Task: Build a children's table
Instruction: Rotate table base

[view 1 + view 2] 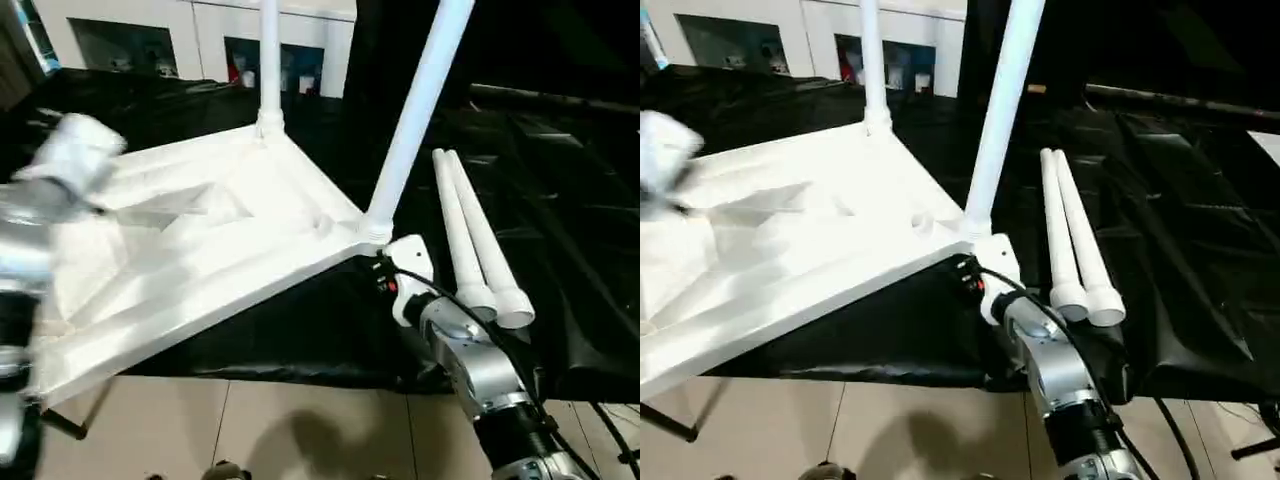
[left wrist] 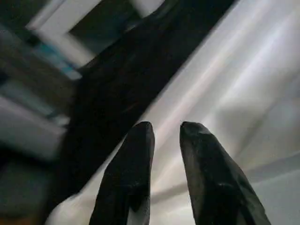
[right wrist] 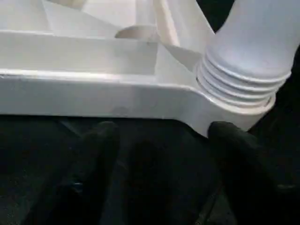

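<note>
White plastic dominates the head views: we are looking down at the tabletop (image 1: 200, 250), lying underside-up on a black cloth (image 1: 560, 200), its near edge reaching out over the floor (image 1: 300, 430). Two legs are standing in its corner sockets — a far leg (image 1: 269, 60) and a near leg (image 1: 420, 100), which is leaning slightly. Two loose legs (image 1: 475, 235) are lying side by side on the cloth just beside that corner. A white cabinet (image 1: 200, 40) is standing behind. The right arm (image 1: 470, 360) is reaching toward the near leg's corner; the left arm (image 1: 50, 200) is hovering over the tabletop's left part.

In the left wrist view, we are seeing the left gripper (image 2: 166, 129) with its two black fingers (image 2: 136, 154) standing a little apart, nothing between them, over the ribbed white underside.

In the right wrist view, the right gripper (image 3: 159, 131) is holding its fingers wide apart just below the tabletop's edge, one fingertip (image 3: 229, 136) near the corner socket where the leg's threaded end is sitting — whether it touches, we cannot tell.
</note>
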`<state>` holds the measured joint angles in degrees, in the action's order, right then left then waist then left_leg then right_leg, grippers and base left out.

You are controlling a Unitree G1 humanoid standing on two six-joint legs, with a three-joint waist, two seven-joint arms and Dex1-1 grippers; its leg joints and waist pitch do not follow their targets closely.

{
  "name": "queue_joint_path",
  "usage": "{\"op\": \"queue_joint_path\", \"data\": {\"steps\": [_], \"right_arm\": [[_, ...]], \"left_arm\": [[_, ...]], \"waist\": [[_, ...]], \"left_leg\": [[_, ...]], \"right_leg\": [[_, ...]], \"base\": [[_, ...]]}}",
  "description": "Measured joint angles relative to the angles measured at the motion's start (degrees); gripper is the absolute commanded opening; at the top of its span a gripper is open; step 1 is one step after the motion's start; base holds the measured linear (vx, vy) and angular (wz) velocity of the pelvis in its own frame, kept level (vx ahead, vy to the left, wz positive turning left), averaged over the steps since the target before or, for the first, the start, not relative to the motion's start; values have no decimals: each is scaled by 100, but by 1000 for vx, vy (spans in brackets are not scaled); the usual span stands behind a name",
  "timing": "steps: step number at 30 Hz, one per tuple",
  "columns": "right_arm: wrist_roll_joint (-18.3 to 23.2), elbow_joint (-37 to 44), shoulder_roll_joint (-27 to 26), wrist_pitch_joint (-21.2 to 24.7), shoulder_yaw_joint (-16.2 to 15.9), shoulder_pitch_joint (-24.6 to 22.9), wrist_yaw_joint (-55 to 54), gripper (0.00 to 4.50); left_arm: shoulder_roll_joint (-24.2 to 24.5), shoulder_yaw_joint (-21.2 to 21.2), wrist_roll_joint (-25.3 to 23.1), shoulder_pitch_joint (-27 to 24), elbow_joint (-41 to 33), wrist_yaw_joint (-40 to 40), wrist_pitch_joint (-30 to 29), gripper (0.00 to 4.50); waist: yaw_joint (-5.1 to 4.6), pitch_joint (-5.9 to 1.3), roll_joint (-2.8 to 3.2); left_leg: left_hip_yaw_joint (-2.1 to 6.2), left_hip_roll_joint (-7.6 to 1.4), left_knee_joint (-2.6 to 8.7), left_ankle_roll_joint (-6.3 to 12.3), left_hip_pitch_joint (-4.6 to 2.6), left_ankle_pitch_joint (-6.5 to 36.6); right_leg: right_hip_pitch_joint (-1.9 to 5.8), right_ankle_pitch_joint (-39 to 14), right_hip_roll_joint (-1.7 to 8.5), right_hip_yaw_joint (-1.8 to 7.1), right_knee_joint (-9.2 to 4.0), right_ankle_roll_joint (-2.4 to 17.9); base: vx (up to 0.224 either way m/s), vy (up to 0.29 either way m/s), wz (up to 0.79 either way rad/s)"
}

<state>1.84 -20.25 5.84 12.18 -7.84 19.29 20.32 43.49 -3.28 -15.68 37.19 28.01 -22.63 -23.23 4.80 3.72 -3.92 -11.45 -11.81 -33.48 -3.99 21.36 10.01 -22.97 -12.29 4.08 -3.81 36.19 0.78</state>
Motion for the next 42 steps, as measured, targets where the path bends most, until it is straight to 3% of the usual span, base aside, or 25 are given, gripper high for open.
{"op": "queue_joint_path", "data": {"steps": [3,5,8,12,22,24,32,35,42], "right_arm": [[-11,-22,4,67,3,10,1,270],[-29,-52,-20,106,-1,46,3,269],[-30,-190,-85,131,-2,129,-15,234],[-31,-525,-133,154,-29,294,-36,209],[-150,-2130,-484,-155,-44,1296,-106,127],[-150,-2591,-551,-184,28,1626,-162,106],[-160,-3295,-674,-420,73,2011,-192,63],[-163,-3550,-668,-541,104,2145,-184,23],[-199,-3953,-520,-781,213,2348,-225,7]], "left_arm": [[207,22,-184,-242,-26,-33,-311,39],[288,142,-267,-379,-24,-144,-449,37],[351,317,-271,-578,41,-409,-490,27],[312,550,-250,-759,364,-657,-232,0],[253,866,-26,-831,536,-1640,368,0],[266,885,146,-876,342,-2058,366,0],[341,1072,918,-1381,-854,-3510,185,0],[364,1102,1219,-1599,-1284,-3973,105,0],[-223,1545,1616,-1634,-1747,-4561,137,0]], "waist": [[22,-1,-2],[35,-1,-5],[32,-6,-13],[26,-8,-19],[15,-11,-24],[13,-12,-25],[4,-25,-46],[-6,-27,-51],[15,-27,-52]], "left_leg": [[1,0,0,-3,-2,-2],[1,0,-2,-4,0,-4],[1,0,-3,-6,-6,-5],[4,0,-3,-13,-8,-9],[4,0,-5,-21,-14,-15],[3,1,-5,-23,-21,-16],[1,0,-7,-26,-36,-18],[1,0,-7,-28,-35,-19],[0,0,-13,-29,-32,-19]], "right_leg": [[0,0,0,0,2,0],[1,2,0,0,3,0],[6,5,0,1,3,1],[6,10,-1,1,5,0],[8,18,-1,2,10,11],[12,25,-1,4,12,22],[11,26,2,7,34,24],[8,26,1,7,41,24],[7,26,1,8,48,24]], "base": [[0,0,0],[0,0,0],[0,0,0],[0,0,0],[0,0,0],[0,0,0],[0,0,0],[0,0,0],[0,0,0]]}}
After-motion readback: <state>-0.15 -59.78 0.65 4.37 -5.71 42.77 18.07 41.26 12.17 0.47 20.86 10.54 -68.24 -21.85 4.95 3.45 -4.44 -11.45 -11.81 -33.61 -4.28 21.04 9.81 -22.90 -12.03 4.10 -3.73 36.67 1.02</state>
